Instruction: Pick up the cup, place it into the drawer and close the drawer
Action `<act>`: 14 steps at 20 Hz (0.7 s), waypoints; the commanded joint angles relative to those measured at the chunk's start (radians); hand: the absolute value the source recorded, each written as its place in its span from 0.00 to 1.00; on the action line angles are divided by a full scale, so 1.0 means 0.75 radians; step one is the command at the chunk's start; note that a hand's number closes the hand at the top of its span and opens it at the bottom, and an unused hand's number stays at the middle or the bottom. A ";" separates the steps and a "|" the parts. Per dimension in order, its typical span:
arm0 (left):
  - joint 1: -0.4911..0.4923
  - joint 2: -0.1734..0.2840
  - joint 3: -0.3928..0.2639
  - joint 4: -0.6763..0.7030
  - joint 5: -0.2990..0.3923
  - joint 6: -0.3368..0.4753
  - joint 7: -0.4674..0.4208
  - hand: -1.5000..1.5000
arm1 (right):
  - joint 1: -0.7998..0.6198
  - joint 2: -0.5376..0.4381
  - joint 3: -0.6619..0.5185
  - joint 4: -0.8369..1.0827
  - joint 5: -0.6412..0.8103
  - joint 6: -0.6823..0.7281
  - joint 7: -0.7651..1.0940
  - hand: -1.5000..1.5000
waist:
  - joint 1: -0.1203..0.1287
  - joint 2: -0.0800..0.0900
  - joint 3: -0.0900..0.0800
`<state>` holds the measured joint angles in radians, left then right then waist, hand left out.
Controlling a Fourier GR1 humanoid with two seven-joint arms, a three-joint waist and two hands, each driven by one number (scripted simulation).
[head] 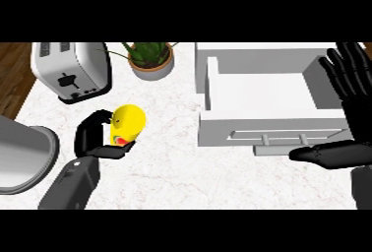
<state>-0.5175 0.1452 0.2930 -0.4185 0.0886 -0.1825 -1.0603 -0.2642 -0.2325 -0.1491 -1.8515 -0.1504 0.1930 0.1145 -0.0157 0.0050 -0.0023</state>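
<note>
On the tabletop (167,162): a yellow cup (128,125) sits left of the middle, held in the left robot hand (94,138).
Left robot hand: its fingers and thumb curl round the cup from the left and from below, so it is holding the cup.
Cup's long way: it points up and a little to the right in the head view, so the cup looks tilted.
Drawer (269,98): it is white and pulled open, and it lies well to the right of the cup, with bare tabletop between them.
Way to go: the cup likely has to travel to the right to get over the open drawer.
Right robot hand (349,108): it rests open, fingers up, at the right edge, just beside the drawer.
Nearer hand: the right one is nearer the drawer, and the left one has the cup.
Drawer handle (287,134): it runs along the front, near the right thumb.
</note>
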 commanded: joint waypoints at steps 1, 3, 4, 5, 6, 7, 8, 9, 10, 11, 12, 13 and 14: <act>-0.059 -0.089 -0.037 -0.103 -0.003 0.029 -0.041 1.00 | 0.035 -0.019 -0.010 -0.024 -0.026 0.035 0.016 0.00 | 0.014 -0.009 0.003; -0.131 -0.035 -0.055 -0.189 0.003 -0.005 0.096 1.00 | 0.081 0.018 0.013 -0.105 -0.007 -0.002 0.028 0.00 | 0.015 -0.015 0.004; -0.137 -0.072 -0.070 -0.242 0.005 0.027 0.120 1.00 | 0.004 0.013 0.014 -0.002 0.037 -0.022 0.014 0.00 | 0.029 -0.012 0.004; -0.193 -0.062 -0.071 -0.264 0.006 0.047 0.165 1.00 | 0.076 -0.001 -0.018 -0.065 -0.014 0.006 0.024 0.00 | 0.017 -0.014 0.004; -0.169 -0.134 -0.109 -0.317 -0.010 0.090 0.180 1.00 | 0.042 0.039 0.023 0.054 0.077 -0.014 -0.101 0.00 | 0.032 -0.011 0.004; -0.242 -0.138 -0.123 -0.371 -0.010 0.112 0.273 1.00 | -0.001 0.010 0.006 0.010 0.034 -0.025 0.026 0.00 | 0.035 -0.017 0.005; -0.240 -0.141 -0.132 -0.397 -0.003 0.105 0.315 1.00 | -0.004 0.017 0.011 -0.011 0.039 -0.032 0.021 0.00 | 0.029 -0.014 0.004; -0.250 -0.131 -0.150 -0.471 0.006 0.078 0.389 1.00 | -0.022 0.002 -0.011 0.025 0.042 -0.034 0.016 0.00 | 0.038 -0.017 0.004; -0.336 -0.129 -0.145 -0.447 0.014 0.086 0.451 1.00 | -0.014 0.008 -0.006 0.022 0.023 -0.018 0.010 0.00 | 0.027 -0.013 0.004; -0.293 -0.176 -0.192 -0.556 -0.002 0.123 0.511 1.00 | -0.005 -0.021 -0.045 -0.017 -0.003 -0.018 0.053 0.00 | 0.035 -0.020 0.005; -0.348 -0.190 -0.198 -0.577 0.007 0.160 0.585 1.00 | -0.084 -0.034 -0.043 0.059 0.009 -0.019 0.053 0.00 | 0.040 -0.017 0.004; -0.349 -0.188 -0.203 -0.628 0.002 0.182 0.627 1.00 | 0.029 0.006 -0.006 0.014 0.045 -0.012 -0.020 0.00 | 0.030 -0.015 0.004; -0.388 -0.191 -0.248 -0.656 0.019 0.224 0.675 1.00 | -0.013 0.019 0.016 -0.021 0.053 -0.048 0.052 0.00 | 0.028 -0.017 0.004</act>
<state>-0.7453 0.0265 0.1606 -0.8045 0.0932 -0.0768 -0.6911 -0.2702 -0.2314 -0.1553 -1.8467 -0.1278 0.1756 0.1313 0.0070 -0.0067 0.0009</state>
